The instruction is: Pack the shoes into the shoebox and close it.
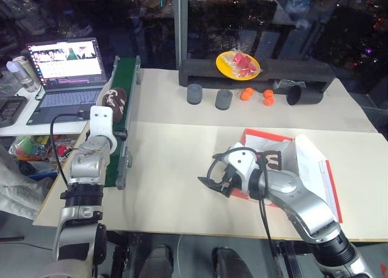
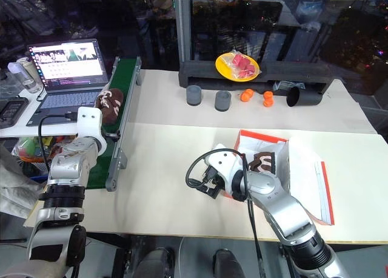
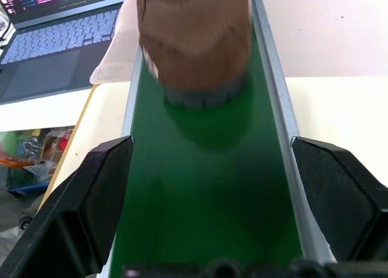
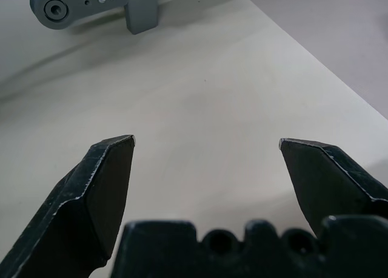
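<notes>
Lying apart, one shoe (image 1: pixel 114 99) rides the belt (image 3: pixel 206 193), one fills the shoebox (image 2: pixel 303 169); both grippers' fingers spread.

A dark brown shoe (image 1: pixel 114 99) with white marks on top is seen on a green belt (image 3: pixel 206 187) with grey side rails. A 2nd brown shoe (image 2: pixel 262 161) with white marks is seen inside the red-orange shoebox (image 2: pixel 324 190), which is white inside. The table (image 1: pixel 176 169) is coloured pale cream. A yellow plate (image 1: pixel 237 65) is filled with pink-red pieces. 4 small orange balls (image 1: pixel 247 94) are seen beside 2 dark grey cups (image 1: pixel 194 94). The fingers (image 4: pixel 100 187) of the right gripper are coloured black.
</notes>
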Available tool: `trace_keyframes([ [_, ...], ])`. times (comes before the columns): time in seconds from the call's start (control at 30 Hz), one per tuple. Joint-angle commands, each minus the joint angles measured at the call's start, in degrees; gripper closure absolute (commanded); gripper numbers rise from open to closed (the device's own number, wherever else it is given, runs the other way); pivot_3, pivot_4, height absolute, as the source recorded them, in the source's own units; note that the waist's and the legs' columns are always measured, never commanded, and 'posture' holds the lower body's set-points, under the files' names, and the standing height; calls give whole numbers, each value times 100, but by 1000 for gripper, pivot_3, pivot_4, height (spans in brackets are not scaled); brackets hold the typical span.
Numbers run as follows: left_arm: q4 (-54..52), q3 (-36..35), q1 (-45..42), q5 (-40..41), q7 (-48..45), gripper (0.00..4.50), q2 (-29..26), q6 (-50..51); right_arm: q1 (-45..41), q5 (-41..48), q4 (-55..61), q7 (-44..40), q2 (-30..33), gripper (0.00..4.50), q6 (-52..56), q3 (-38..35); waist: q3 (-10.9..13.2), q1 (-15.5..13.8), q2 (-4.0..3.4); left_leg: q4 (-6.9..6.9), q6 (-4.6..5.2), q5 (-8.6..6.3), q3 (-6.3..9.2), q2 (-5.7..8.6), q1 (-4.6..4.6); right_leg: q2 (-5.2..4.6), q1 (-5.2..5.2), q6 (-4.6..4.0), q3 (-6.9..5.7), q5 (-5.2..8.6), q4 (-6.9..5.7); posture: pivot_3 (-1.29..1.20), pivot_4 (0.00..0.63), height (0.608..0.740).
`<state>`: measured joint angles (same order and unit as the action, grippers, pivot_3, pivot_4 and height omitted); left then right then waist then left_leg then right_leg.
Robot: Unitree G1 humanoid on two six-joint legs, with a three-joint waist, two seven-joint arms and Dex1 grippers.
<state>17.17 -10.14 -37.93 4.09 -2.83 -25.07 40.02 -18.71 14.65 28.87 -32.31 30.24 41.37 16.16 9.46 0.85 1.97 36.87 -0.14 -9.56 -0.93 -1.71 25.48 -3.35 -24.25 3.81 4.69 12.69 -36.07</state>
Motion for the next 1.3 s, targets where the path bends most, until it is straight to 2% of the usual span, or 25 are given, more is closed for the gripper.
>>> trace_keyframes([
  [0.03, -24, -56, -159, -99, 54, 66, -91, -129, -39, -40, 153, 63, -21, 0, -13, -176, 0, 0, 0, 0, 0, 0, 0, 0, 0, 0, 0, 0, 0, 0, 0, 0, 150, 740],
  [0.23, 55, -293, -199, 129, 210, 66, 117, 236, -77, -28, 197, 83, -23, 0, 39, -236, 0, 0, 0, 0, 0, 0, 0, 0, 0, 0, 0, 0, 0, 0, -1, 0, 150, 740],
  [0.27, 46, -343, -206, 182, 221, 575, 161, 304, -88, -29, 198, 84, -25, 0, 45, -247, 0, 0, 0, 1, 0, 0, 0, 0, 0, 0, 0, 0, 0, 0, -1, 0, 150, 740],
  [0.3, 17, -400, -206, 241, 231, 693, 216, 399, -106, -21, 206, 85, -28, 0, 60, -268, -1, 0, 1, 2, 0, 0, 0, 0, -1, 0, 1, 0, 0, 0, -2, 0, 150, 740],
  [0.4, -68, -604, -286, 464, 238, 1832, 398, 501, -175, 10, 221, 81, -36, 0, 113, -330, -1, -17, 1, 4, 0, 0, 1, 1, -10, 0, 9, 0, 0, 0, -6, 0, 150, 740],
  [0.47, -192, -724, -362, 615, 185, 2055, 506, 330, -222, 66, 231, 102, -77, 0, 191, -397, -1, -22, 1, 6, -2, 1, 1, 1, -17, 0, 14, 0, 0, 0, -10, 0, 150, 740],
  [0.6, -1024, -835, -566, 1199, -369, 2055, 951, -695, -817, 745, -221, 820, -980, 0, 1233, -1524, 3, -31, 9, 11, -8, 6, 3, 0, -9, 0, 10, -8, -3, -7, -10, 0, 150, 740],
  [0.63, -1338, -731, -538, 1411, -655, 2055, 1073, -749, -1142, 1002, -509, 1224, -1423, 0, 1623, -2107, 5, -49, 13, 13, -11, 7, 4, -2, -4, 0, 7, -11, -3, -10, -8, 0, 150, 740],
  [0.73, -2212, -278, -306, 2219, -1480, 2055, 1396, -273, -2212, 2215, -1429, 2452, -2819, 0, 2852, -4196, 3, -18, 19, 11, -18, 11, 8, -3, 6, -3, 4, -15, -9, -15, -3, 0, 150, 740],
  [0.87, -2828, 178, 49, 2819, -1947, 2055, 1466, 391, -2968, 2948, -1699, 3057, -3369, 0, 3552, -5208, -3, 5, 7, -8, -14, 8, 19, -7, 6, -6, 7, -16, -28, -15, -15, 0, 150, 740],
  [1.07, -3108, 550, 188, 3097, -2149, 2055, 1467, 735, -3413, 3246, -1763, 3628, -3528, 0, 3896, -5437, 1, 150, -5, -6, -9, 7, 21, -9, 8, -1, -4, -19, -41, -12, -5, 0, 150, 740],
  [1.3, -3023, 774, 137, 3012, -2342, 2055, 1356, 593, -3363, 3478, -1651, 3968, -3603, 0, 3846, -5361, -2, 174, -11, -3, -8, 8, 23, -7, 3, 0, 2, -19, -41, -10, -3, 0, 150, 740],
])
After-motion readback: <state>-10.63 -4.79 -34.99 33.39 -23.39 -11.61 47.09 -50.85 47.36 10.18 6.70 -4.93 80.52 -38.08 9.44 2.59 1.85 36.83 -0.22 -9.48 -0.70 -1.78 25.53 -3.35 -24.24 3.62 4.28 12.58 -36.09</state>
